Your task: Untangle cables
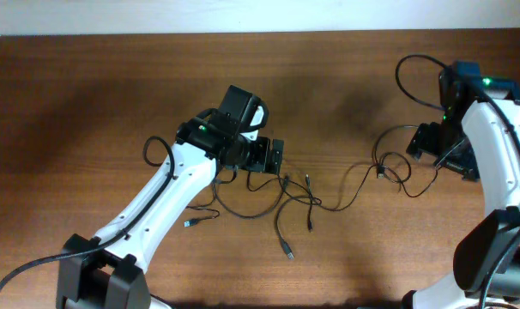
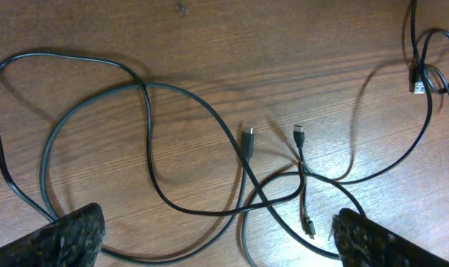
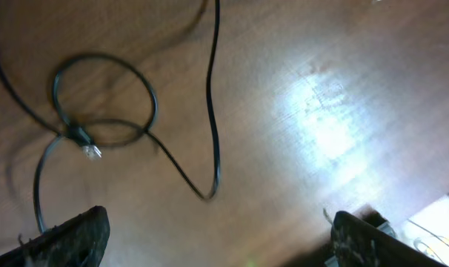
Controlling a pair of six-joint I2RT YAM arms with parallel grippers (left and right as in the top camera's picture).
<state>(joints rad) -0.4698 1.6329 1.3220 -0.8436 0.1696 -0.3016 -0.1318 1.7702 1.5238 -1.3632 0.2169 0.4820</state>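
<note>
Overhead: both open and empty, left end effector (image 2: 217, 221) over cables (image 2: 147, 119), right end effector (image 3: 217, 222) beside their outer loop. Could pinch two strands at once, tightening the tangle.

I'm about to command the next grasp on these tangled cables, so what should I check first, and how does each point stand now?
1. The left gripper open: ok.
2. The right gripper open: ok.
3. Both holding nothing: ok.
4. The cables lying on the table, in view: ok.
5. Strands separated: not ok; several cross by the left gripper, and a loop closes around a plug near the right.
6. How many separate cords there are: cannot tell.
</note>
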